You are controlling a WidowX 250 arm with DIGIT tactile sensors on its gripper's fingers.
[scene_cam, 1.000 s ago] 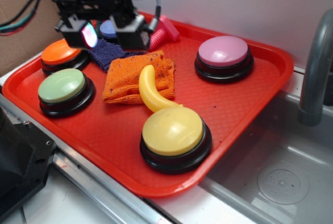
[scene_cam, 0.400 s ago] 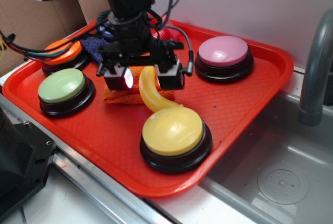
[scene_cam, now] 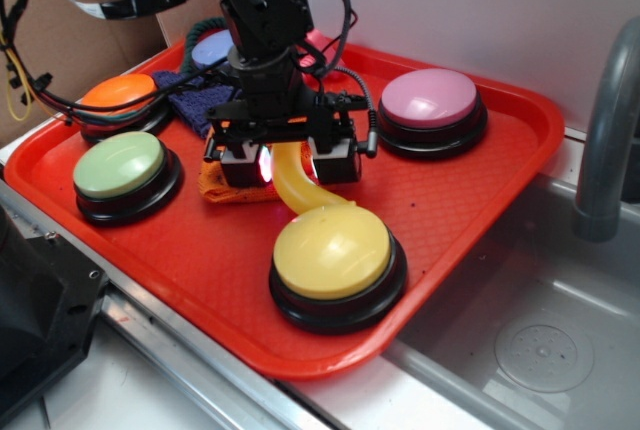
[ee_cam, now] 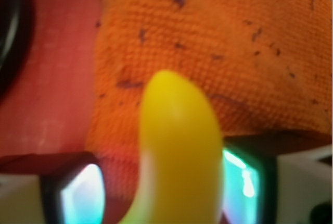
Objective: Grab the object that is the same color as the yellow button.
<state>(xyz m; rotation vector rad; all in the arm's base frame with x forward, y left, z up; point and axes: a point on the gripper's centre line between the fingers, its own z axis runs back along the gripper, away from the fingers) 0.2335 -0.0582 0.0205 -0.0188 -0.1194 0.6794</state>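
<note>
Straddling the smooth, curved banana, the tool stands open with a finger on each side. The glossy banana lies on the nubbly orange cloth, its tip beside the domed yellow button on the red tray.

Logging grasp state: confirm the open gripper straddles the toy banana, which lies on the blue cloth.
Wrong cloth. The wrist view shows the toy banana lying on the orange cloth, between the fingers of the open gripper. The rest holds.
</note>
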